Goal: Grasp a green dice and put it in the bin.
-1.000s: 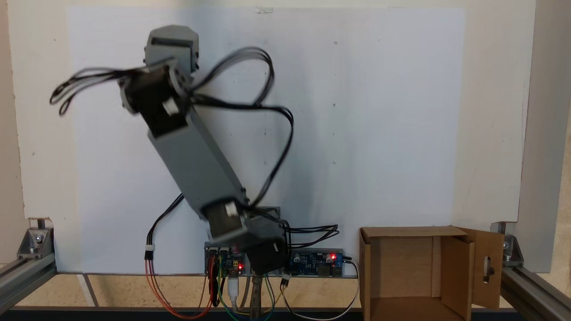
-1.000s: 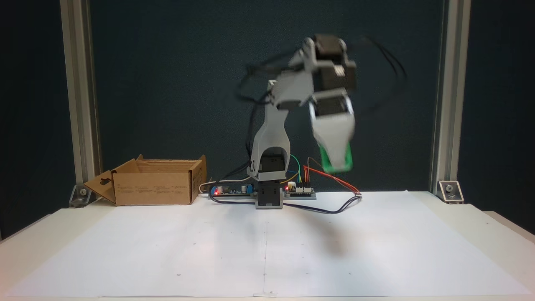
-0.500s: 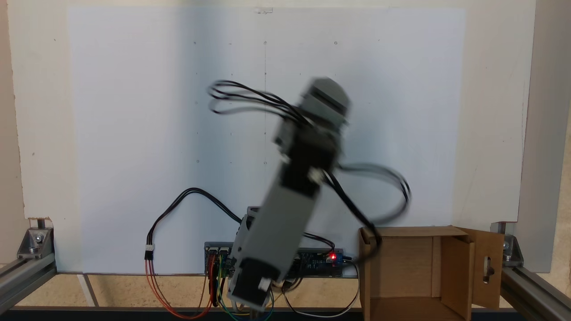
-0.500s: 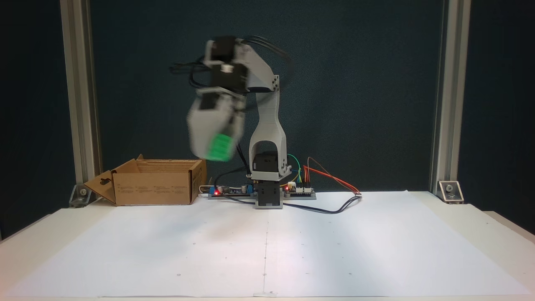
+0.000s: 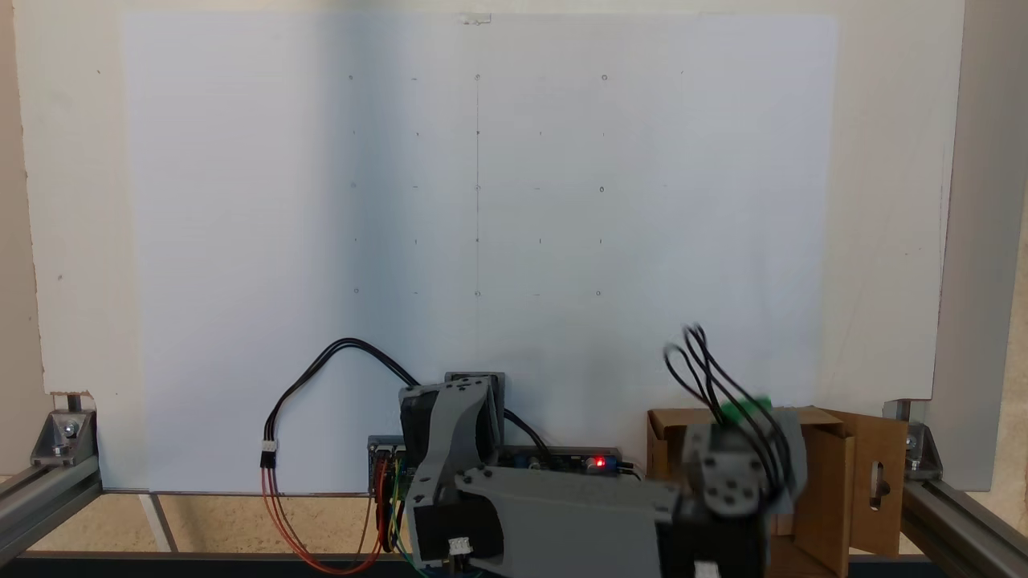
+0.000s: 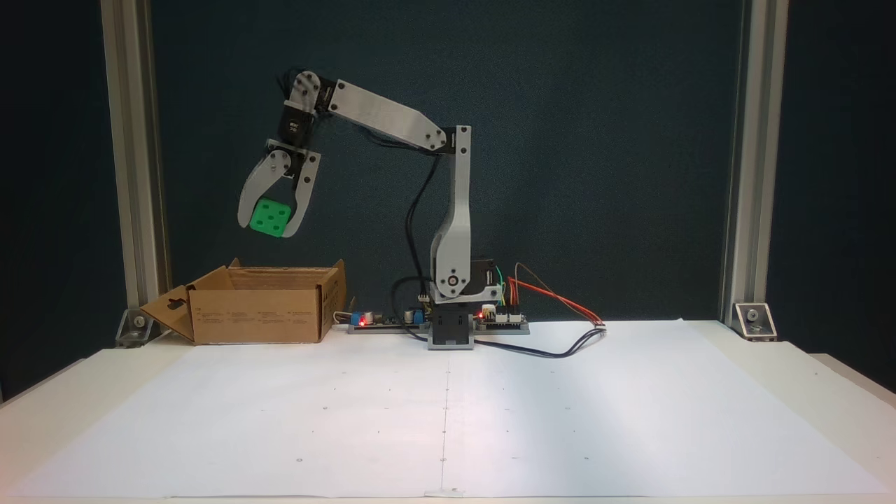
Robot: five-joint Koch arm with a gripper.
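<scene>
Green rounded dice [image 6: 270,218] held aloft above the brown cardboard box bin [image 6: 259,313].
Grey two-fingered gripper [image 6: 269,229] jaws clamp the dice; bin stands at the desk's back left corner.

The gripper [image 6: 269,229] hangs in open air above the box [image 6: 259,315], clamped on the dice [image 6: 270,216]; clear space lies between dice and box mouth. The box is open on top, and in a fixed view its side flap [image 5: 877,482] stands out toward the right frame rail [image 5: 956,522]. In a fixed view, the left post [image 6: 133,161] rises close beyond the box. Right of the box, the circuit boards [image 6: 392,319], arm base [image 6: 451,329] and loose wires [image 6: 553,297] crowd the far edge. The white sheet [image 6: 448,413] nearer us lies bare and open.
</scene>
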